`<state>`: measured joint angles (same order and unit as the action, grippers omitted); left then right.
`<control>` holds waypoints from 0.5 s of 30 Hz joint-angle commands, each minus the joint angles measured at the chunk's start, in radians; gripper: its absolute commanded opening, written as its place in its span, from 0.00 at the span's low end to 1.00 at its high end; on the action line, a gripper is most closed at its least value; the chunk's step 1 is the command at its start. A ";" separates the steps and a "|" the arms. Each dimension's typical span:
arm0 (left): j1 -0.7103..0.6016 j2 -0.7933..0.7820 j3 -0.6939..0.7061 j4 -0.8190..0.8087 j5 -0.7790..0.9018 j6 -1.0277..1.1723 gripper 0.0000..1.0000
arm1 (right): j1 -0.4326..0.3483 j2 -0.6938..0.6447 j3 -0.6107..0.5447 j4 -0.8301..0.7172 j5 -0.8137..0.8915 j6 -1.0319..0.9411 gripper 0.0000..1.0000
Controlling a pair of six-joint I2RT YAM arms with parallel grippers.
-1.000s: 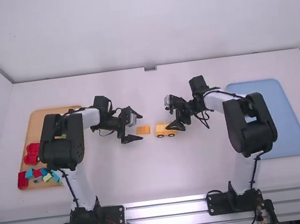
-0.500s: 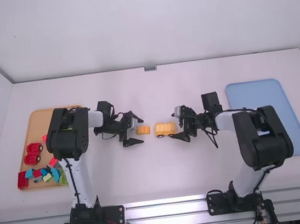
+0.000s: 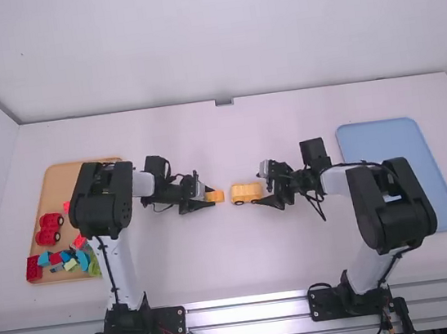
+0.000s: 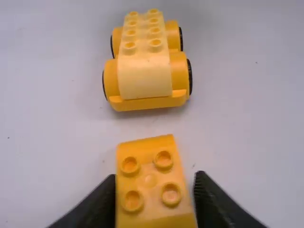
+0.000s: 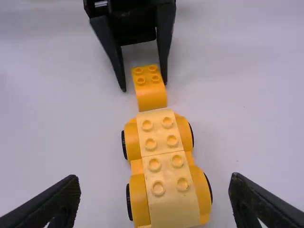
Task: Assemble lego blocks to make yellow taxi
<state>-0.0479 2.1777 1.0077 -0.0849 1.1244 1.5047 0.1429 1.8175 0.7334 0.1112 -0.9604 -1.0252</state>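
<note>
In the high view, my left gripper is at a small orange-yellow block, and my right gripper stands at the right end of a yellow wheeled car. The left wrist view has my left gripper open but narrow around the studded block, with a slight gap on one side. Beyond the block is the car, apart from it, pale yellow studded pieces on top. In the right wrist view, my right gripper is wide open, its fingers either side of the car, not touching it.
A wooden tray at the left holds red wheeled pieces and several blue, green and red blocks, partly under the left arm. On the right lies a blue tray, partly behind the right arm.
My left gripper's fingers have drawn closer together around the small block. My right gripper has moved back to the right and slightly toward the bases; the car stays put.
</note>
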 commanded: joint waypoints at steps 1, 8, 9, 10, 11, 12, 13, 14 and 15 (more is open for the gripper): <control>0.008 0.014 -0.014 0.000 0.012 0.002 0.36 | 0.002 0.044 -0.002 0.016 -0.008 -0.034 0.77; 0.008 0.014 -0.001 0.004 0.017 -0.050 0.22 | 0.000 0.153 0.000 0.132 -0.071 -0.034 0.82; 0.008 0.014 0.000 0.012 0.015 -0.069 0.18 | 0.000 0.158 0.000 0.145 -0.071 -0.034 0.82; 0.008 0.014 0.000 0.027 0.019 -0.096 0.16 | 0.002 0.165 0.000 0.164 -0.068 -0.033 0.83; 0.008 0.014 0.000 0.039 0.025 -0.104 0.12 | 0.003 0.168 0.000 0.177 -0.068 -0.026 0.83; 0.008 0.014 0.000 0.042 0.032 -0.103 0.07 | 0.003 0.172 0.000 0.186 -0.069 -0.025 0.83; 0.008 0.014 0.000 0.045 0.051 -0.101 0.05 | 0.002 0.178 0.000 0.205 -0.071 -0.018 0.83; 0.008 0.014 0.000 0.051 0.066 -0.101 0.02 | 0.002 0.185 0.000 0.219 -0.071 -0.019 0.83; 0.008 0.014 0.000 0.057 0.081 -0.102 0.02 | 0.002 0.197 0.000 0.234 -0.071 -0.019 0.83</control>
<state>-0.0479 2.1777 1.0073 -0.0296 1.1427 1.4250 0.1429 1.9781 0.7334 0.3351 -1.0092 -1.0496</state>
